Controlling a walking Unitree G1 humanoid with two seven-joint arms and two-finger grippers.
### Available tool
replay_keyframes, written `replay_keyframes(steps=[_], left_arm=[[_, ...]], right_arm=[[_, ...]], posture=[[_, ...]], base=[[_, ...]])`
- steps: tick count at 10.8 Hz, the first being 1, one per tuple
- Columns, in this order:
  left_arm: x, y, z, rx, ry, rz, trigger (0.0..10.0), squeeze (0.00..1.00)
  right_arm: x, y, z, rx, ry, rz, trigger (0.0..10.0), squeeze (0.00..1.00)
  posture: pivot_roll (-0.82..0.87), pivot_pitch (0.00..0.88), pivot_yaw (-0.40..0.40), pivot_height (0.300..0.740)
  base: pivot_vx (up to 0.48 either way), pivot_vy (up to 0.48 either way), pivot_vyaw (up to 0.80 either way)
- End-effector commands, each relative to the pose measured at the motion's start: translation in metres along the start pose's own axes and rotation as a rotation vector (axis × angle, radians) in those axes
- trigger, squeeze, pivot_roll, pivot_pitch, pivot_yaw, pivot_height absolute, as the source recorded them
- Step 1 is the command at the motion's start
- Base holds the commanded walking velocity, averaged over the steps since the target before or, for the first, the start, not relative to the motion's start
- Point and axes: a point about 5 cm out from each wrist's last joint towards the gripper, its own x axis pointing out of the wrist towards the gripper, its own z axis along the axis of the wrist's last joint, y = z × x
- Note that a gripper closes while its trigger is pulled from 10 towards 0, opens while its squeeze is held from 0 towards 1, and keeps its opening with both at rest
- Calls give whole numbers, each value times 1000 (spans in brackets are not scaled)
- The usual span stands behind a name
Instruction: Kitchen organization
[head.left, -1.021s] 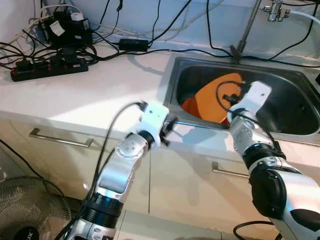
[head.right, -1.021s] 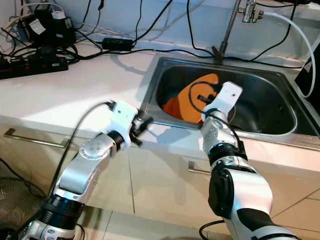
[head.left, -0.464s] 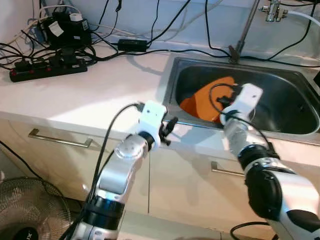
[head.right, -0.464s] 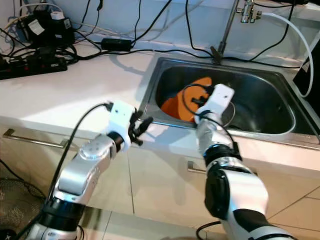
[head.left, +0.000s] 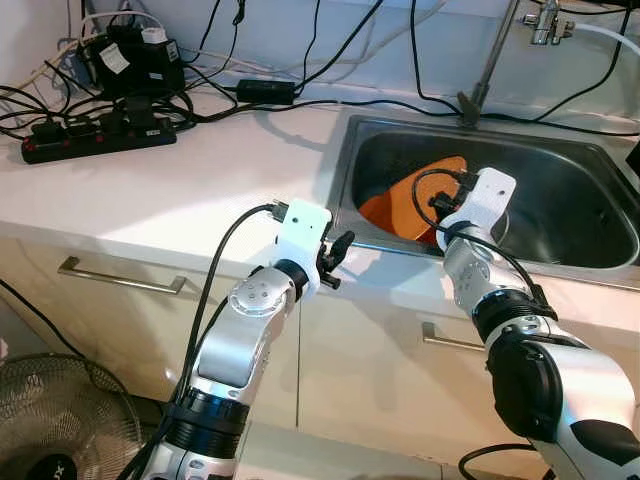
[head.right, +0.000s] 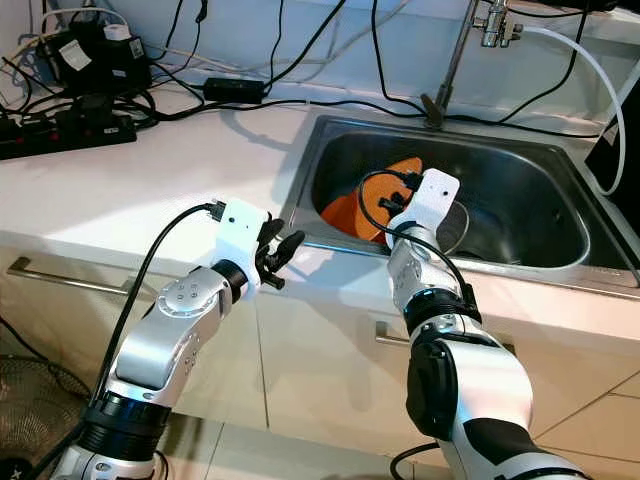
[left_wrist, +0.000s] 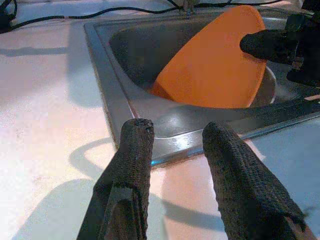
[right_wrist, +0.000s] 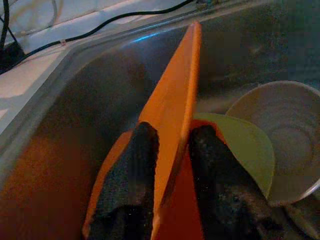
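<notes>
Inside the steel sink (head.left: 610, 245), the right hand (right_wrist: 170, 165) clamps an orange plate (right_wrist: 172, 107) on edge; left hand (left_wrist: 175, 145), fingers apart, hovers over the white desk (head.left: 190, 190) beside cables (head.left: 110, 110).

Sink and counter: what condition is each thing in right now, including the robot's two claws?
Orange plate: on edge, leaning in the sink.
Right gripper: shut on the orange plate's rim.
Left gripper: open, holding nothing, above the counter edge.
Green plate: lying behind the orange plate.
Bowl: upright in the sink.
Sink: no water visible.
</notes>
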Motion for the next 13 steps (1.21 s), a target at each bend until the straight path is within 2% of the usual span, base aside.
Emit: replay_keyframes(steps=[1,3,5,7,9,11,13], left_arm=[[1,-2,3,-3,-4,-5,10000,0],[1,-1,4,3,-15,-4,10000,0],[1,-2,5,8,-28,-2,10000,0],[1,-5,4,3,-16,-9,10000,0],[1,-5,2,-2,-6,-12,10000,0],[2,-4,2,-2,-4,-11,10000,0],[2,0,6,-4,-57,18,10000,0]], right_arm=[[1,4,8,-46,-30,27,10000,0],[2,9,14,-81,-65,51,10000,0],[2,14,21,-181,-111,72,10000,0],[3,8,36,-317,-186,33,10000,0],[2,9,39,-375,-206,36,10000,0],[2,10,36,-388,-204,42,10000,0],[1,16,35,-380,-223,74,10000,0]], posture=[[261,0,-57,740],[257,0,-54,740],[253,0,-54,740],[247,1,-54,740],[244,2,-54,740],[244,5,-53,740],[242,5,-53,740]], base=[[0,0,0],[0,0,0],[0,0,0],[0,0,0],[0,0,0],[0,0,0],[0,0,0]])
